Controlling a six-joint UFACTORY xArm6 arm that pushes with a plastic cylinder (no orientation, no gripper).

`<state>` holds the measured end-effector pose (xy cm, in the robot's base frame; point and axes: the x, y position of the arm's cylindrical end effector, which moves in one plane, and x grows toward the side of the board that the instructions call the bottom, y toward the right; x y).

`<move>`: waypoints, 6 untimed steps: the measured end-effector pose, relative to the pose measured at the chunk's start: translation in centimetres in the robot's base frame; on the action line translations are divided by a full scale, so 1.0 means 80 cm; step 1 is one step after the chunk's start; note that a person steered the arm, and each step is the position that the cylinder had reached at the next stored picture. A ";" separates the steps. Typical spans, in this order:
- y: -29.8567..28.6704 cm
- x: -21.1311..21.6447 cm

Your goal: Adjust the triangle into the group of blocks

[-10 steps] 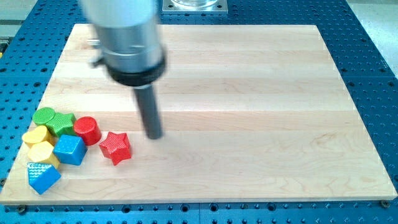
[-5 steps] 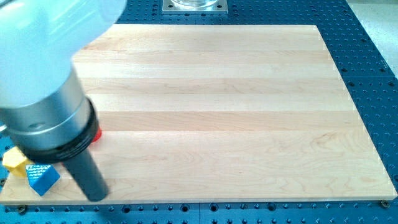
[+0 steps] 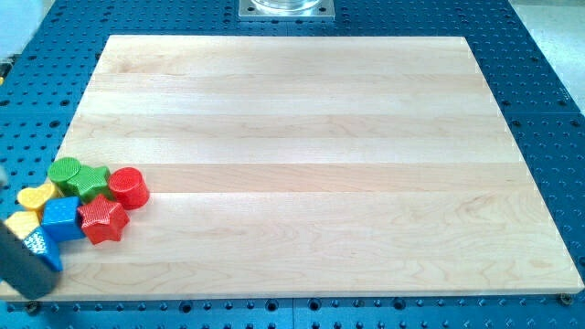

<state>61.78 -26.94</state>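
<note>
- Tool (image 3: 18,260): a plain dark rod with no jaws, so neither wide nor narrow, and holding nothing. Blurred at the view's bottom-left corner.
- My tip (image 3: 35,292) down at the near-left edge of the bench (image 3: 320,137), touching or just beside the blue triangle (image 3: 43,245). Cannot tell which, with the rod covering part of that block.
- Blue triangle just above and to the right of my tip, at the lower-left fringe of the group. Looks close against a yellow block (image 3: 18,224) and the blue cube (image 3: 61,219), though any small gap is hidden.
- Rest of the group further up and right of the tool: red star (image 3: 102,221), red cylinder (image 3: 128,187), green cylinder (image 3: 64,170), green lobed block (image 3: 90,181), a second yellow block (image 3: 37,195).
- Probably the last nudge of the task: seat the triangle firmly against the cube.
- To do it well:
  - Push short and slow, up and to the right, toward the middle of the cluster.
  - Meet the triangle on a flat side, not a corner, to keep it from spinning away.
  - Stop at first firm contact. A long shove would likely scatter the star and cylinders.
  - Mind the bench edge just beside my tip. A sideways slip could send the triangle off it.
</note>
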 end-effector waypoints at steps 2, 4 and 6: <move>-0.035 -0.008; -0.002 -0.001; 0.005 -0.007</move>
<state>61.23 -26.58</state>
